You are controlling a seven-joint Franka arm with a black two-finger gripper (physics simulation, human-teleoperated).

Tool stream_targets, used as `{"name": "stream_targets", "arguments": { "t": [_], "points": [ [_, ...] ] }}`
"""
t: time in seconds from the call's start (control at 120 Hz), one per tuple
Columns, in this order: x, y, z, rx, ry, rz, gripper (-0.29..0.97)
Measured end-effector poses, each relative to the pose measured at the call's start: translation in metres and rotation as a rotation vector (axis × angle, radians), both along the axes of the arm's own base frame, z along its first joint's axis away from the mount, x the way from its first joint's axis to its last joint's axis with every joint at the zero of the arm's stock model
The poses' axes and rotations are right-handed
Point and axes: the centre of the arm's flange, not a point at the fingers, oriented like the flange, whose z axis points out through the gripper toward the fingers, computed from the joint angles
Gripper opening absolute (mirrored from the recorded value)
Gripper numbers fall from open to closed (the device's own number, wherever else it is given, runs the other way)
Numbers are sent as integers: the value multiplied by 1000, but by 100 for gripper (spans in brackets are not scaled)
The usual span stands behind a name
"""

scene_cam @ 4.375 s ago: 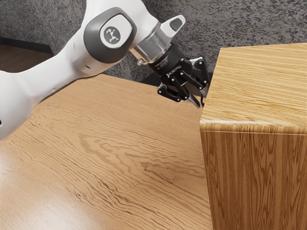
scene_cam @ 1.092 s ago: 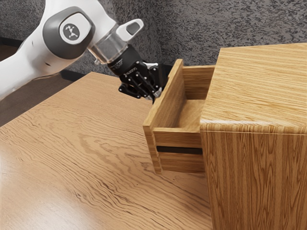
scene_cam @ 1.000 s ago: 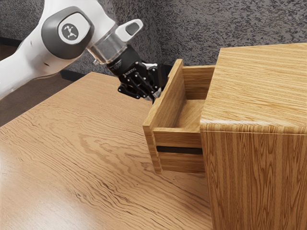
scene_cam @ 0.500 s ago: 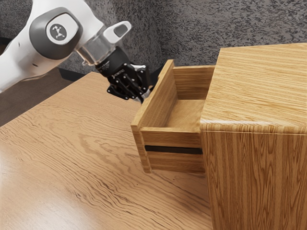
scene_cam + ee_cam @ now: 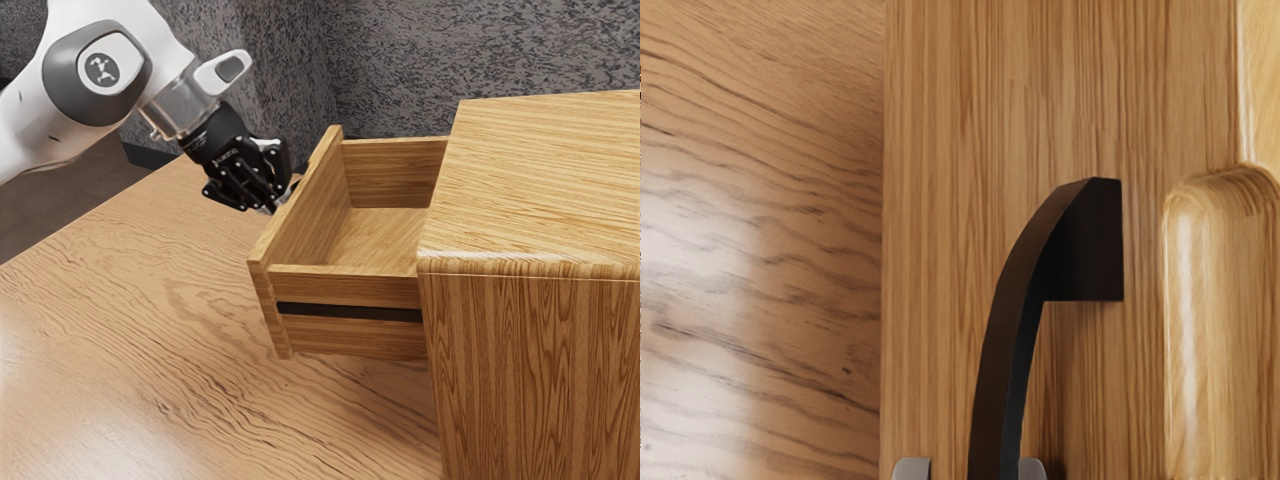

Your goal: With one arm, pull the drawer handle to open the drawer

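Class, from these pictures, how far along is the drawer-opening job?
Done: the drawer stands well out of the cabinet, its inside showing. In hand: the claw is at the black handle on the drawer's front. Left: perhaps a little more pull; the remaining travel cannot be seen.

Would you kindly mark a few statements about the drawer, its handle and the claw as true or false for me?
1. The light wooden drawer stands pulled out of the tall wooden cabinet. True.
2. A red ball lies in the drawer. False: its visible floor is bare wood.
3. The black curved handle is fixed to the drawer's front panel. True.
4. The black two-finger claw hovers above the cabinet's top. False: it is at the drawer's front, on the handle.
5. Grey fingertips flank the handle on both sides. True.
6. The cabinet stands on a glass table. False: it stands on a wood-grain table.
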Motion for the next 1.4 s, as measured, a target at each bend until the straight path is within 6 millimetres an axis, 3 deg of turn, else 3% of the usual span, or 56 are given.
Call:
{"name": "stream_targets", "arguments": {
  "t": [0.808, 1.0, 1.1, 1.25, 1.4],
  "points": [
    [-10, 21, 2, 1, 4, -6, -2],
    [-18, 35, 2, -3, 7, 8, -2],
    [-22, 48, 4, -5, 3, 27, -2],
    [-33, 83, 5, -7, 0, 82, -1],
    [-81, 142, 63, 1, -109, 187, 6]
  ]
}}
